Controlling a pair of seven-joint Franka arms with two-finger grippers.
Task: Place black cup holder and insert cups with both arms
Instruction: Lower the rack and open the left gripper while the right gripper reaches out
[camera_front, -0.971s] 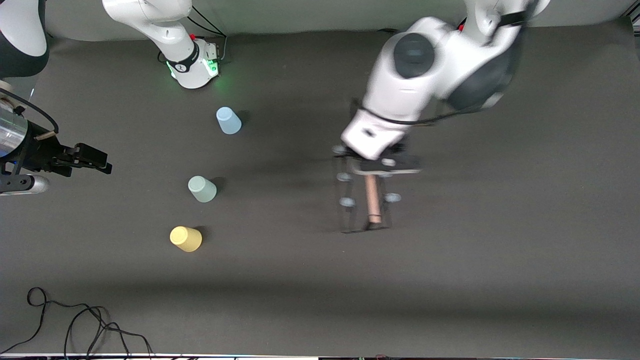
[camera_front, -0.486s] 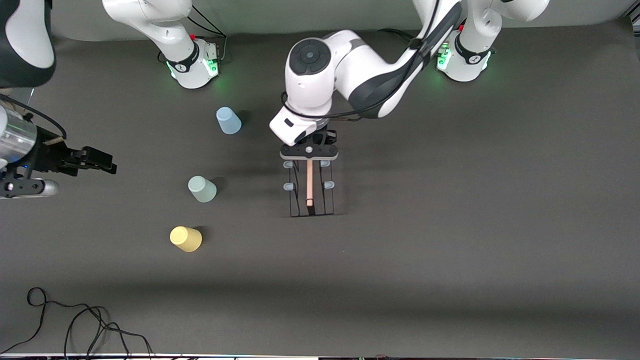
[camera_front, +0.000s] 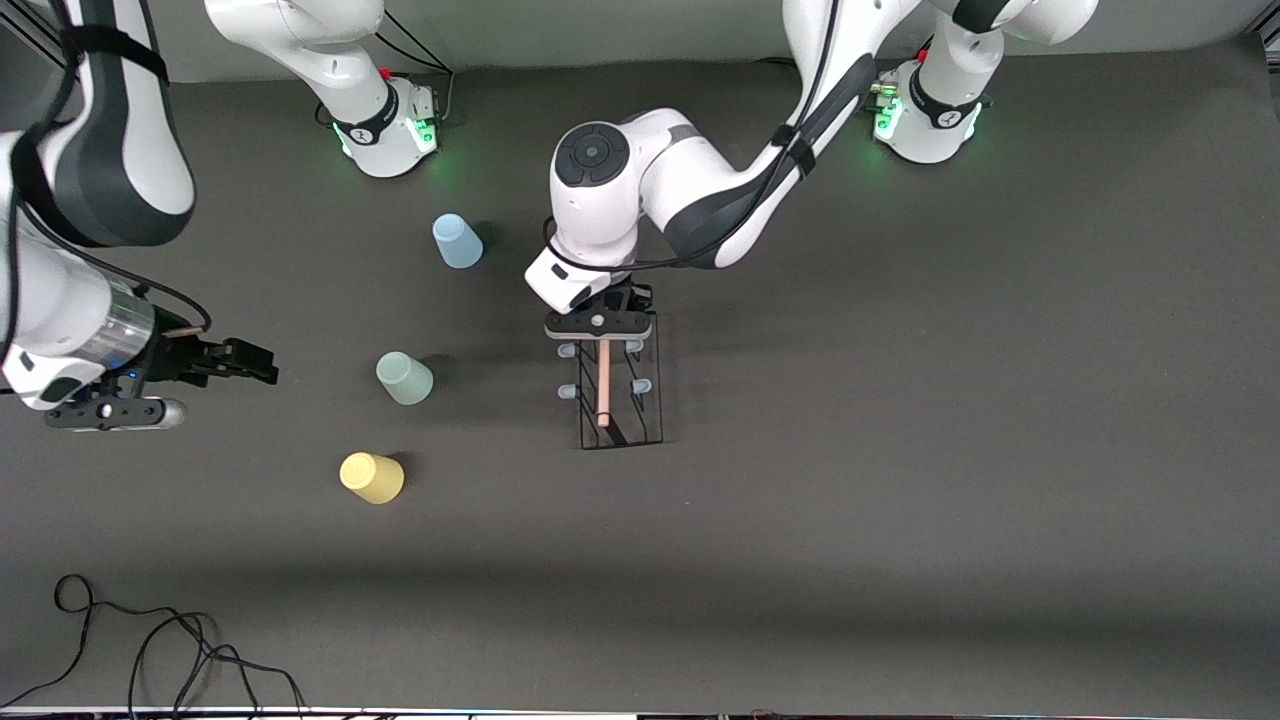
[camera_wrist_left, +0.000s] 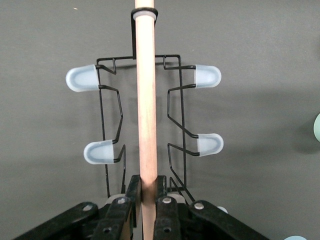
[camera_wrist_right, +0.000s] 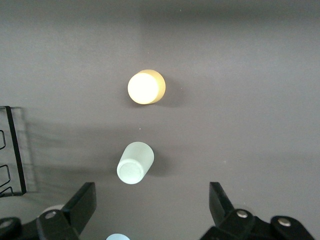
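I am bringing the black cup holder (camera_front: 620, 395) mid-worktop, beside the cups (camera_front: 404, 378); left end effector (camera_front: 598, 322) stays clamped on its handle, seemingly touching down. Right end effector (camera_front: 240, 362) is hovering wide.

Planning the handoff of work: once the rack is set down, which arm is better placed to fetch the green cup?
The right arm. Its claw is open, empty and beside the green cup. The left claw is shut on the rack's wooden handle.
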